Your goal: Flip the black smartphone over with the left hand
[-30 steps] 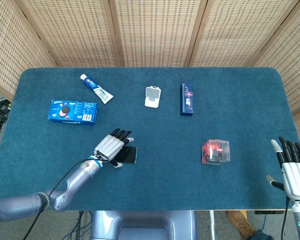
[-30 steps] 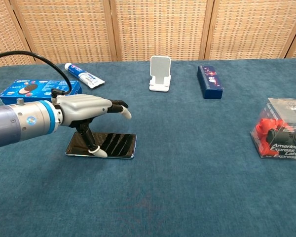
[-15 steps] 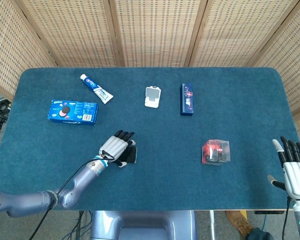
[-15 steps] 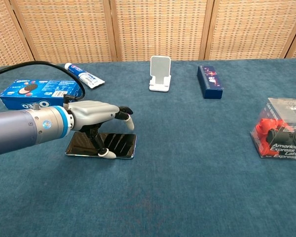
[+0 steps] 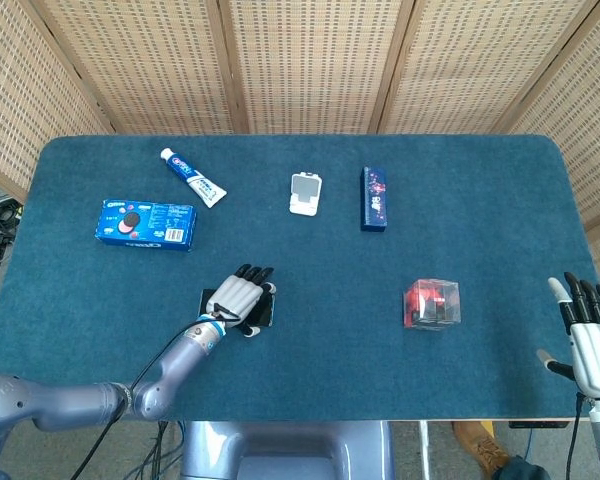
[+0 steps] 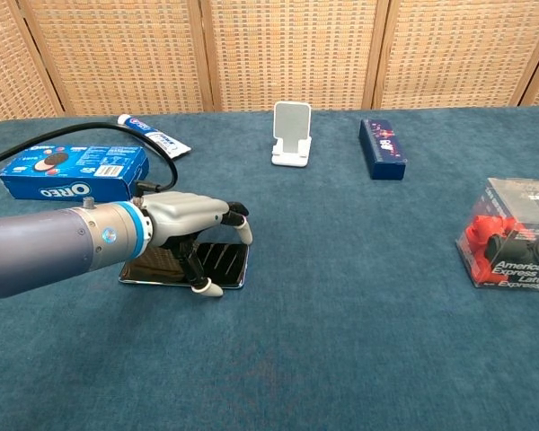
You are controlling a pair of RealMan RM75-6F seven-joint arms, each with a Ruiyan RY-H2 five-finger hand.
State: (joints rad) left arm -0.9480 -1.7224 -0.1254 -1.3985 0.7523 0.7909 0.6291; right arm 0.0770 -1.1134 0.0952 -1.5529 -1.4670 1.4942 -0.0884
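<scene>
Forward now, left hand [image 6: 184, 220] arches spread fingers [image 6: 242, 229] over the black smartphone [image 6: 217, 261], gripping nothing, Oreo box [image 6: 67, 172] nearby.

A blue-carpeted worktop [image 5: 480, 200] is seen carrying a flat black smartphone [image 6: 223, 262], blue cardboard biscuit box [image 5: 145, 223], white toothpaste tube [image 5: 192, 177], white plastic phone stand [image 5: 305, 193], dark blue slim box [image 5: 375, 198] and clear plastic case [image 5: 434, 303].

A blue carpeted table [image 5: 310, 260] is backed by woven wicker screens [image 5: 300, 60]. Toward the far left, a toothpaste tube [image 5: 193, 177] is laid at a slant, and a blue Oreo box [image 5: 145, 224] is set nearer the front of it — the two lie apart. Near the middle of the far side, a small white phone stand [image 6: 291, 135] is stood upright, with a dark blue slim box [image 6: 382, 149] laid flat just to its right. Well apart on the right, a clear plastic case [image 6: 516, 233] with red and black contents is seen — "American Express" is printed on it.
</scene>
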